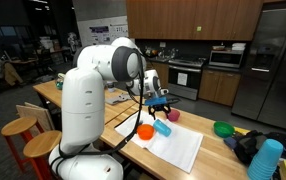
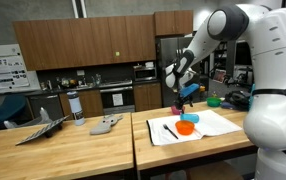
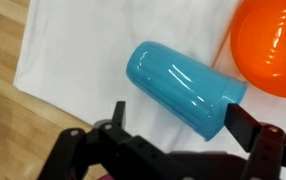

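- The tool [image 3: 178, 118] is hanging above the blue cup [image 3: 183, 88] with its fingers [image 3: 115, 112] spread wide, and it is gripping nothing.
- In the wrist view the two dark fingers are standing on either side of the cup without touching it.
- The blue cup is lying on its side on a white cloth [image 3: 63, 50], with its wider end pointing toward the lower right of the wrist view.
- An orange bowl [image 3: 271, 45] is sitting just beside that wider end, also on the cloth; whether the two are touching cannot be told.
- In both exterior views the tool [image 1: 159, 100] [image 2: 186, 94] is hovering well clear of the cloth, over the cup [image 1: 163, 128] [image 2: 191, 118] and the bowl [image 1: 145, 131] [image 2: 186, 128].
- The cloth [image 1: 180, 150] is lying flat on the wooden worktop [image 2: 143, 155], near the robot's white base.
- In an exterior view a thin dark thing [image 2: 169, 131] is lying on the cloth beside the bowl; it is too small to identify.
- A green bowl [image 1: 223, 128] is sitting farther along the worktop, well apart from the cup.
- A stack of blue cups [image 1: 266, 160] is standing near the worktop's edge in an exterior view.
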{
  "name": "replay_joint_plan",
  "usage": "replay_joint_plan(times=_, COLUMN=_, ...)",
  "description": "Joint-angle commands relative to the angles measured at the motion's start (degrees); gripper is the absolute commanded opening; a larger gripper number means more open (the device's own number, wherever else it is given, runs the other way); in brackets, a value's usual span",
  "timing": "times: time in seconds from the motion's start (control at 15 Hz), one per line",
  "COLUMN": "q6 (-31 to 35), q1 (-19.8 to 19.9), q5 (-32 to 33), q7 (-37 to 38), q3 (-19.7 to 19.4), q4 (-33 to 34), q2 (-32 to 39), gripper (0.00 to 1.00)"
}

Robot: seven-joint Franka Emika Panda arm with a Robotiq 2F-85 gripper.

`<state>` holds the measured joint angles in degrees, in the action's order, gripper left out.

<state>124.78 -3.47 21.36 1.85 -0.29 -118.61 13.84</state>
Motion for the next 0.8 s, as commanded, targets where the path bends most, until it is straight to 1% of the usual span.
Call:
replay_joint_plan(times=0.0, q6=-1.4, q1=-1.0, q5=0.2, q7=0.7, q3=0.6, q4=2.7, q2=1.4, gripper=1.00)
replay_joint_plan(times=0.47, q6=-1.6, q1=-1.1, q5=-0.8, q7=-0.6, q3=1.2, q4=3.9, q2=2.0, gripper=1.00)
replay_joint_plan(times=0.73, q6=-2.5, q1=-1.3, q5=-0.5, q7=-0.2, q3=1.1, q4=4.0, q2=2.6, gripper=1.00)
